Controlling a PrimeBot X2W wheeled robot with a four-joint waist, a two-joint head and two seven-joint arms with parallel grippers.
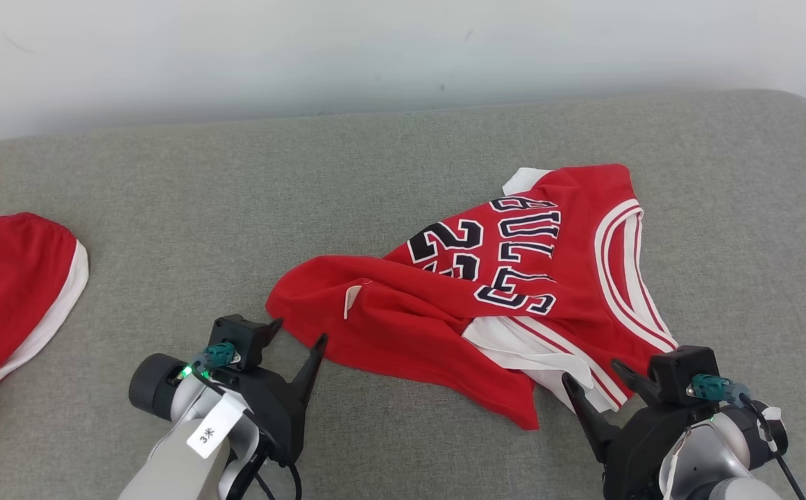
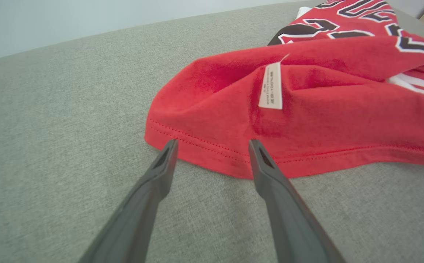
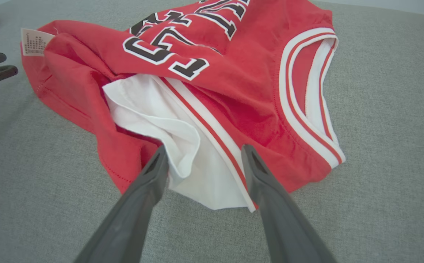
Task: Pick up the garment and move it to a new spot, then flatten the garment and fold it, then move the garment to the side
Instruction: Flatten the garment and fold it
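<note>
Garment: I see the red sleeveless basketball jersey (image 1: 514, 264) (image 2: 306, 109) (image 3: 233, 84), with white-and-red striped trim, black lettering and the number 23, lying crumpled right of centre on the grey woven-fabric padded surface (image 1: 236, 208). It is bunched, not flat, with its white inner layer spilling out along the near edge.

Care tag: a small white label (image 1: 351, 300) (image 2: 271, 86) (image 3: 33, 42) sticks out of the red fold at the jersey's left end.

Left tool: my left tool (image 1: 300, 332) (image 2: 213, 143) is open, its 2 dark fingers spread. In the left wrist view the tips sit right at the stitched red hem of the jersey's left corner, with nothing pinched between them. I also see it at the left edge of the right wrist view (image 3: 11, 64), just beside that same corner.

Right tool: my right tool (image 1: 590, 371) (image 3: 204, 147) is open too, fingers wide apart at the jersey's near right edge. In the right wrist view the white inner fabric and a striped band lie between the 2 tips; I cannot tell whether a tip touches the cloth.

Other cloth: a second red garment with a white band (image 1: 7, 292) lies at the far left of the surface, well apart from the jersey.

Backdrop: a pale wall (image 1: 305, 48) runs behind the surface.
</note>
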